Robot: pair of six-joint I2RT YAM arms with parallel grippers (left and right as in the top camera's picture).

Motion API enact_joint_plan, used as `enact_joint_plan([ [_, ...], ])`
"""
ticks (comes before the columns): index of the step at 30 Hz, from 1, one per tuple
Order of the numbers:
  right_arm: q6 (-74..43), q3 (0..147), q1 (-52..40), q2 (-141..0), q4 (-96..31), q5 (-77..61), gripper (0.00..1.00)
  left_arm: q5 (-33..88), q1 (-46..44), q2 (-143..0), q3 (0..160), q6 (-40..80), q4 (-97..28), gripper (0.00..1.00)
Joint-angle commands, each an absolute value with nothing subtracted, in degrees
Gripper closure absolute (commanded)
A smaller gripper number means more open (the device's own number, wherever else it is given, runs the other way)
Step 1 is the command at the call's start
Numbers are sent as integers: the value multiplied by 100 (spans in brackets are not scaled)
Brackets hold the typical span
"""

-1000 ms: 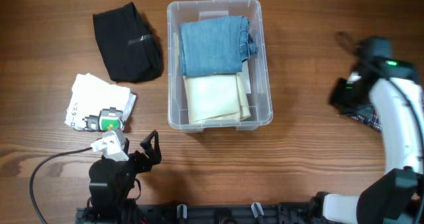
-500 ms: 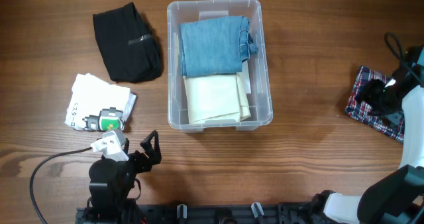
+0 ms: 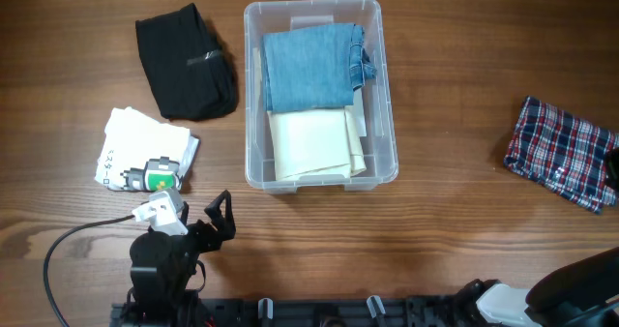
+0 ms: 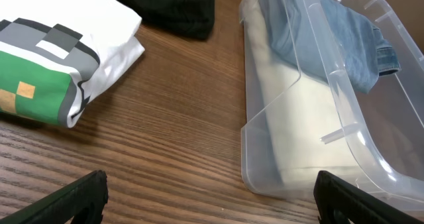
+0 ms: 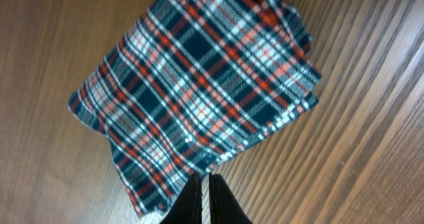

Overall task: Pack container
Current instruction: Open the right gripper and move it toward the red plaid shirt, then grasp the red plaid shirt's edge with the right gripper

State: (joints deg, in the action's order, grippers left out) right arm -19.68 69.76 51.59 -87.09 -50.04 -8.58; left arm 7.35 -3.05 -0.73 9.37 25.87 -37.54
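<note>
The clear plastic container [image 3: 253, 95] stands at the table's middle back. It holds a folded blue denim piece [image 3: 311, 68] and a folded cream cloth [image 3: 311, 145]. It also shows in the left wrist view [image 4: 265, 164]. My left gripper [image 3: 218, 216] is open and empty near the front edge, left of the container, and its fingertips show in the left wrist view [image 4: 212, 197]. My right gripper [image 5: 205, 197] is shut and empty, well above the edge of a folded plaid cloth [image 5: 199, 85] that lies at the far right [image 3: 563, 153].
A folded black garment [image 3: 184, 64] lies at the back left. A folded white shirt with a green print [image 3: 145, 153] lies in front of it and shows in the left wrist view [image 4: 46, 58]. A black cable [image 3: 68, 235] runs to the left arm.
My right arm has swung right, almost out of the overhead view, uncovering the plaid cloth on the table. The left arm has not moved.
</note>
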Motion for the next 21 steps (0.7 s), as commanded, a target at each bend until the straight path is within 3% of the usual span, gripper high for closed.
enact_joint_plan([
  [1, -2117, 6971, 5196, -8934, -4757, -773, 96, 764, -309, -16, 917, 2615, -3736, 0],
  [21, -2405, 6973, 5199, -10895, -3701, -814, 96, 764, -309, -16, 917, 2615, -3736, 0],
])
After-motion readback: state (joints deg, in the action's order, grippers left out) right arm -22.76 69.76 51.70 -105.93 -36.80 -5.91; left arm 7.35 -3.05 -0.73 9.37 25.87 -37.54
